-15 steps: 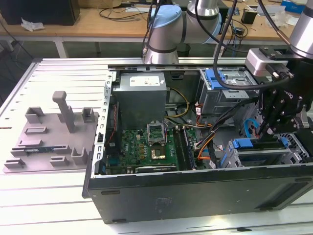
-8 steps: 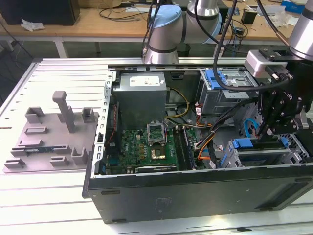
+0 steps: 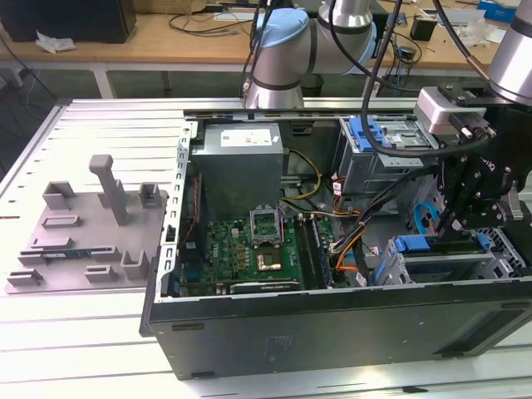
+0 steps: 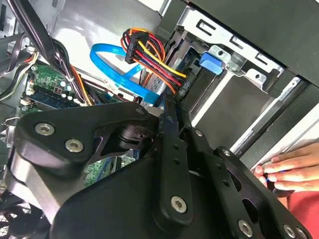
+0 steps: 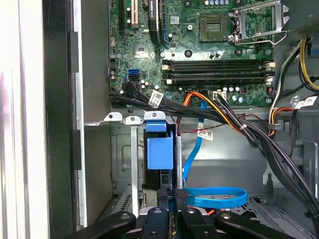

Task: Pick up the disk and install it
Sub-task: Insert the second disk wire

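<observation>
At the lower right of the exterior view, the gripper [image 3: 465, 218] sits low inside the open computer case [image 3: 332, 332], over the drive cage [image 3: 440, 266]. In the first wrist view its fingers appear clenched on the blue-framed disk [image 5: 160, 152], standing edge-on in the cage slot. Installation looks underway; seating it calls for a straight, aligned push, clear of the blue cable [image 5: 214, 196].

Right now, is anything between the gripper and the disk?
Nothing visible. In the first wrist view the gripper sits right at the disk in its cage; the blue cable loops beside them, not between.
</observation>
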Available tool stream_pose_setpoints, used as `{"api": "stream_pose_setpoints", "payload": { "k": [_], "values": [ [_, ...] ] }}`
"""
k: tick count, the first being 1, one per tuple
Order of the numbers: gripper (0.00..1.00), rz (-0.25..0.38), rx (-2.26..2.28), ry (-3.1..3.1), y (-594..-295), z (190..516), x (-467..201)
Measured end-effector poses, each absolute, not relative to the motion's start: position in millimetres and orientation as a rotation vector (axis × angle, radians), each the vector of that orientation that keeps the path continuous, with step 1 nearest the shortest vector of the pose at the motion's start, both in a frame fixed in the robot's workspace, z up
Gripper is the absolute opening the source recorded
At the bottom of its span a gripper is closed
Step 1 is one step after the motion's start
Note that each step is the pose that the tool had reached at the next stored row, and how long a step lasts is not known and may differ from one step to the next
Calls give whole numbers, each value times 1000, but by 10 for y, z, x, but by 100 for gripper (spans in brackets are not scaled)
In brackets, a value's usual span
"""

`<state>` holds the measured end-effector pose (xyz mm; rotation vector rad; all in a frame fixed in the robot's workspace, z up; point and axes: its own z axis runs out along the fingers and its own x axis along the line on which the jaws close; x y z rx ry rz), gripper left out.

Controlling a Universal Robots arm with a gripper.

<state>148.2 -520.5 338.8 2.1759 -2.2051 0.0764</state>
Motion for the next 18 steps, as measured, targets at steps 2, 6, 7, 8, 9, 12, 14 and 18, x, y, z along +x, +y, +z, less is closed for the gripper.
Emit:
{"api": "stream_pose_setpoints", "payload": {
  "k": [2, 6, 7, 8, 9, 12, 14, 18],
  "values": [
    [24, 76, 2176, -2205, -5204, 3393, 1479],
    [30, 77, 2176, -2205, -5205, 3468, 1479],
    [30, 77, 2176, -2205, -5205, 3490, 1479],
    [30, 77, 2176, -2205, -5205, 3512, 1479],
    [30, 78, 2176, -2205, -5205, 3552, 1479],
    [30, 92, 2169, -2198, -5191, 3632, 1478],
    [22, 121, 2155, -2183, -5146, 3715, 1457],
    [11, 158, 2137, -2165, -5104, 3786, 1412]
  ]
}}
